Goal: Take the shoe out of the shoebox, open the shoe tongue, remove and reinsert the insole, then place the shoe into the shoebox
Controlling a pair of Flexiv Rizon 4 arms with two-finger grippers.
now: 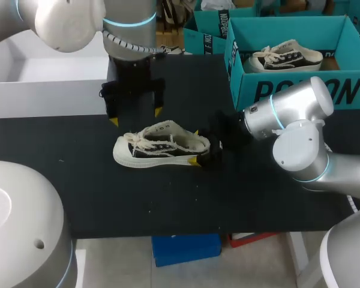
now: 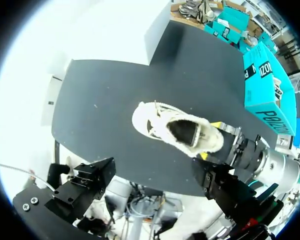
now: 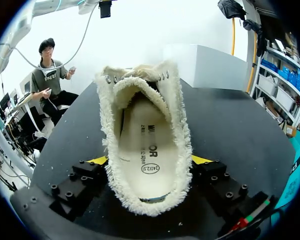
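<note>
A cream and black low sneaker [image 1: 162,145] lies on its sole on the black table, toe pointing left. My right gripper [image 1: 199,147] is shut on its heel, a yellow-tipped finger pressing each side [image 3: 150,161]. The right wrist view looks into the shoe [image 3: 145,140], where the pale insole [image 3: 147,150] lies flat inside. My left gripper [image 1: 135,117] hangs open well above and behind the laces, touching nothing. Its wrist view looks down on the sneaker [image 2: 177,130], with the right gripper [image 2: 210,140] at the heel. The teal shoebox [image 1: 288,90] stands at the back right.
A second sneaker [image 1: 285,58] lies inside the teal shoebox. Another teal box [image 1: 210,30] sits behind it. A white box [image 1: 42,84] stands at the back left. Bare black table lies in front of the shoe, up to the front edge [image 1: 150,235].
</note>
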